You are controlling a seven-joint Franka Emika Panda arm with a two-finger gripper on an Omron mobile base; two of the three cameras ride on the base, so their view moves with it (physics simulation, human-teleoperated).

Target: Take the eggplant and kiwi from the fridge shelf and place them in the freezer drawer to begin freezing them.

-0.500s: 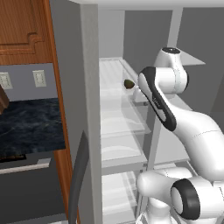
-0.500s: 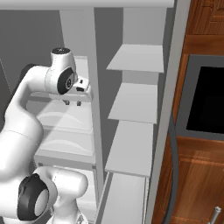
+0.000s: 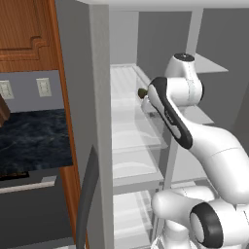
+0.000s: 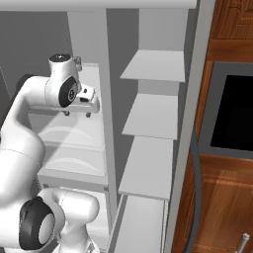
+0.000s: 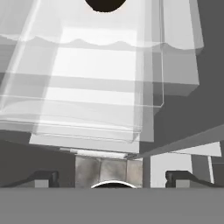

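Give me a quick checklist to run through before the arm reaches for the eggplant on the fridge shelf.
1. End effector open and holding nothing: ok.
2. Eggplant ahead of the fingertips, at the hand view's top edge: ok.
3. End effector in front of the fridge shelf, no contact with it visible: ok.
4. Small dark item beside the arm is the eggplant: cannot tell.
5. Freezer drawer open and ready: cannot tell.
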